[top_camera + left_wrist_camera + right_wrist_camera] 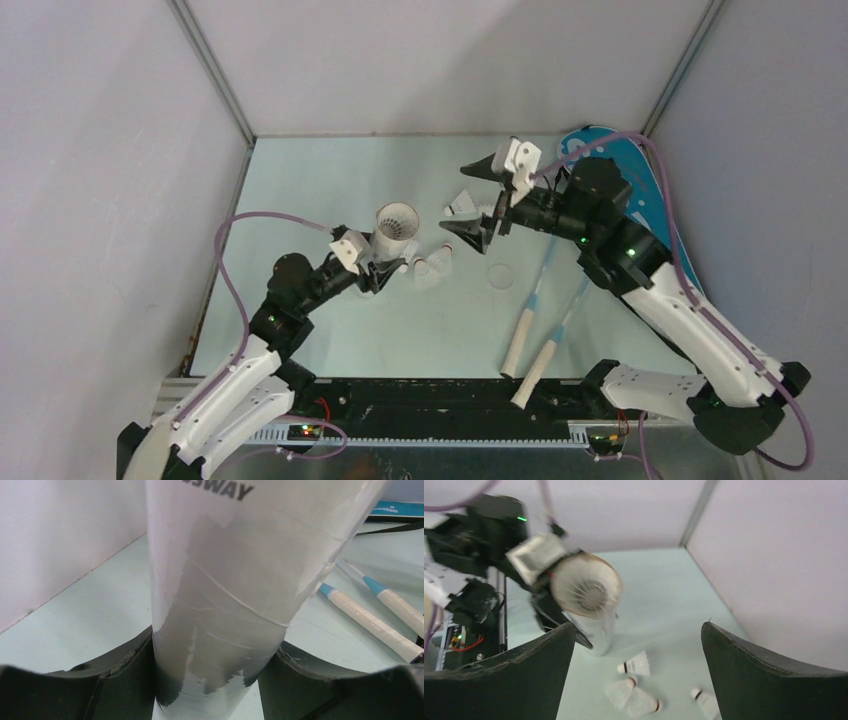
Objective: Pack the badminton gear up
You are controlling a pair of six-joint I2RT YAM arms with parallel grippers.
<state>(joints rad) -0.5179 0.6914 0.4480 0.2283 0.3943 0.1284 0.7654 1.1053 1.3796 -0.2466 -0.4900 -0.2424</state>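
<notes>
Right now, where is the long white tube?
In the top view the white tube is left of centre, open end up, gripped around its middle by the left gripper; loose shuttlecocks lie just to its right.

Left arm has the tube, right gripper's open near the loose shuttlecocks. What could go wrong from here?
The left gripper holds the tube around its middle; a nudge near its mouth might tilt it.
The shuttlecock at the mouth seems to sit high, so it could jam the next one or fall out.
Loose shuttlecocks lie close to the tube; the wide-open right gripper may scatter them reaching in.
</notes>
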